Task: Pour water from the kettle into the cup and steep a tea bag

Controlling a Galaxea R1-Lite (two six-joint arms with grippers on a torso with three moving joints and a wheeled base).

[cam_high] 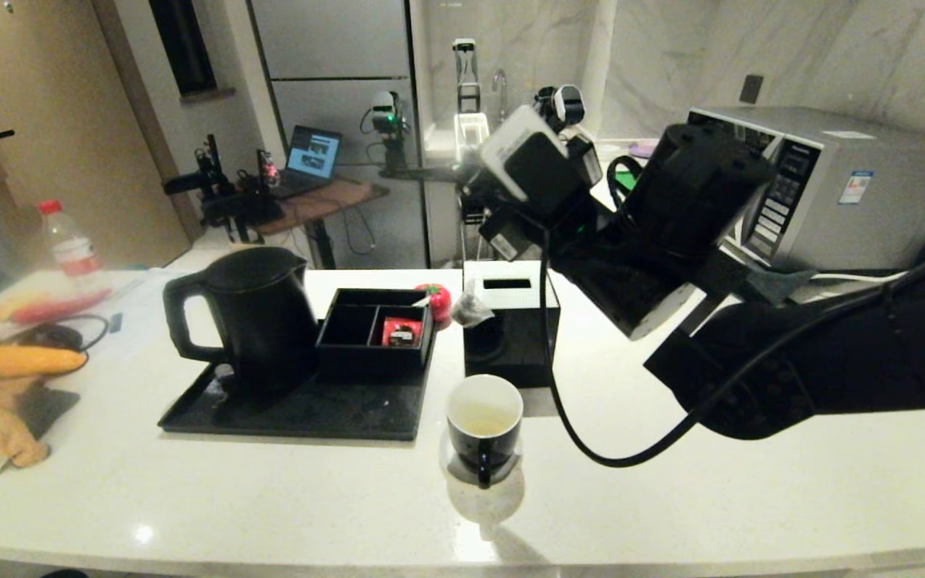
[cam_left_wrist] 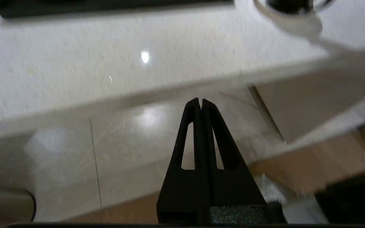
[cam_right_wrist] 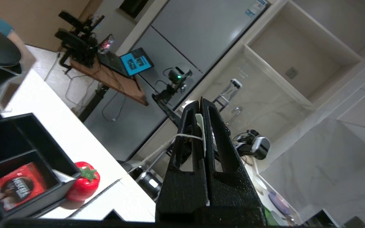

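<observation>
The black kettle (cam_high: 246,313) stands upright on a black tray (cam_high: 294,413) at the left. The small black cup (cam_high: 484,425) sits in front of the middle of the counter, with pale yellowish water (cam_high: 482,416) in its white inside. My right gripper (cam_right_wrist: 201,103) is raised above the tissue box and shut on the tea bag's white tag (cam_right_wrist: 200,122). The string (cam_right_wrist: 157,150) runs down from the tag. The greyish tea bag pouch (cam_high: 470,309) hangs behind the cup, at the tissue box's left edge. My left gripper (cam_left_wrist: 200,101) is shut on nothing, just past the counter's front edge.
A black tissue box (cam_high: 508,329) stands just behind the cup. A black organiser (cam_high: 374,329) with a red packet (cam_high: 401,331) sits on the tray, a red tomato-shaped thing (cam_high: 434,301) behind it. A microwave (cam_high: 840,185) is at the back right, a bottle (cam_high: 67,241) far left.
</observation>
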